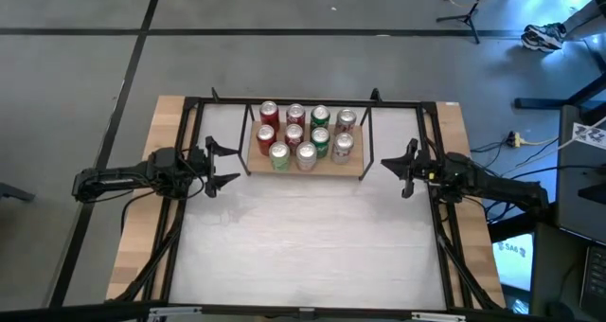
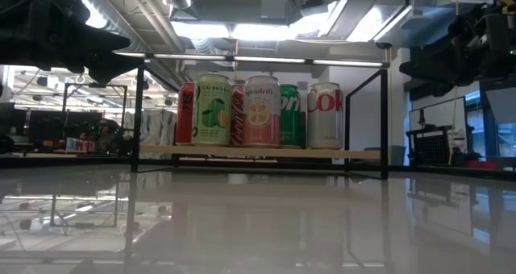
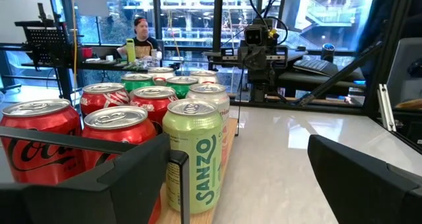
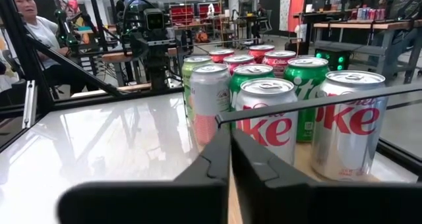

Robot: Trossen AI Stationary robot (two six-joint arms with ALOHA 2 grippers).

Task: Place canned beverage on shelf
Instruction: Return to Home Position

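Observation:
Several beverage cans (image 1: 306, 140) stand upright in rows on the shelf, a low light-wood board (image 1: 354, 169) in a thin black wire frame (image 2: 384, 121), at the table's far middle. My left gripper (image 1: 222, 165) hovers level just left of the shelf, open and with nothing between its fingers; its wrist view looks past a lime-green can (image 3: 192, 155) and red cans (image 3: 39, 135). My right gripper (image 1: 388, 165) hovers level just right of the shelf, shut on nothing (image 4: 229, 155), facing silver cans (image 4: 349, 128). Neither gripper holds a can.
The white tabletop (image 1: 303, 246) lies bare between the shelf and the near edge. Black frame rails (image 1: 189, 123) run along the table's sides and far edge. People sit beyond the table, one in the left wrist view (image 3: 140, 29), one in the right (image 4: 33, 26).

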